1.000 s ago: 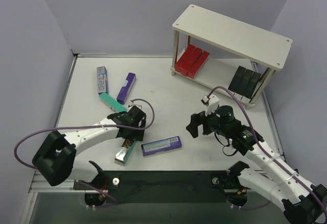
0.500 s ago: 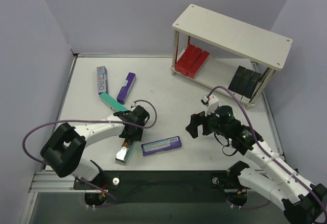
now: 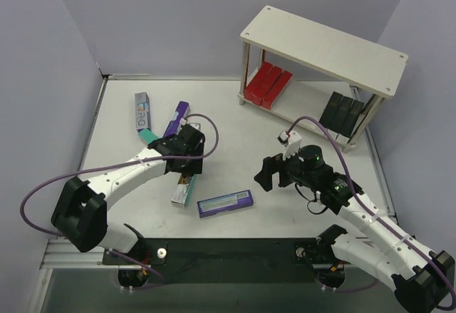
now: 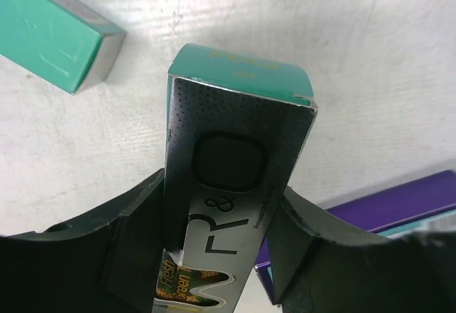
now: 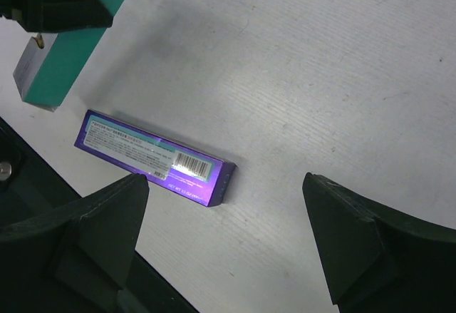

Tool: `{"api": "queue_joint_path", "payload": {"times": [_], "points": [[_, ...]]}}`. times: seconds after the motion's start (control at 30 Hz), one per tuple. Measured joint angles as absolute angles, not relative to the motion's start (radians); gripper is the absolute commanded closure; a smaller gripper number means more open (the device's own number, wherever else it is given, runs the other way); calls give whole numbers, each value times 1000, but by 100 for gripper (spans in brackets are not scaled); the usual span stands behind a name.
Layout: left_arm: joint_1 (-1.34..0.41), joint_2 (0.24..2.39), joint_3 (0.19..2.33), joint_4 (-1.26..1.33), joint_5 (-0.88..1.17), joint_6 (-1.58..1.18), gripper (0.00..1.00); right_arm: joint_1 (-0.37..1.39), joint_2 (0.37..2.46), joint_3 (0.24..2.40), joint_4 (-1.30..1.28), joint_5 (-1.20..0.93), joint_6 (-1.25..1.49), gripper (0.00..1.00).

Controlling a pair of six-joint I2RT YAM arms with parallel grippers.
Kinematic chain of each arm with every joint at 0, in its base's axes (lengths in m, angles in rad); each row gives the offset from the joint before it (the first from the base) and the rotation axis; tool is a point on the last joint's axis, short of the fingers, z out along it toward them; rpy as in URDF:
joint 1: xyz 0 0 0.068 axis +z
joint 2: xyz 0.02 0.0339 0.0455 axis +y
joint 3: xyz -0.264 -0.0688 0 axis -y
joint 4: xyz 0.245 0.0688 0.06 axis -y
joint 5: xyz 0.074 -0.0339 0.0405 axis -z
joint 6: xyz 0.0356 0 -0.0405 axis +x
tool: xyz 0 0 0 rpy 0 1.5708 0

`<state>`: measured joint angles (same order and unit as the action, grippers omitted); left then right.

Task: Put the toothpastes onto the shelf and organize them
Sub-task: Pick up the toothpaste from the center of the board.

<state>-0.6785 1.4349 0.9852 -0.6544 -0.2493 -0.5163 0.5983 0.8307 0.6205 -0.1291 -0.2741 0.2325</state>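
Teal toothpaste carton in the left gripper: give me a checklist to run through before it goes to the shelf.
1. Grip: left gripper closed on the teal carton, a finger on each side: ok.
2. Carton lifted off the table: cannot tell.
3. Bare stretch on the shelf's lower board, between the red cartons and the black cartons: ok.
4. Other hand: right gripper open, holding nothing: ok.
5. Route to the shelf clear of the right arm: cannot tell.
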Motion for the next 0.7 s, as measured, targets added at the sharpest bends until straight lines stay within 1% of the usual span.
{"api": "queue_joint_path", "payload": {"times": [0.17, 0.3, 0.7], "points": [[-587, 1382, 1045, -641, -144, -567, 39, 632, 857, 616, -56, -307, 251, 5], [-538, 1346, 1054, -610, -66, -641, 39, 673, 895, 616, 1, -323, 268, 5], [-502, 1306, 1054, -420, 153, -926, 39, 796, 994, 616, 197, -349, 299, 5]]}}
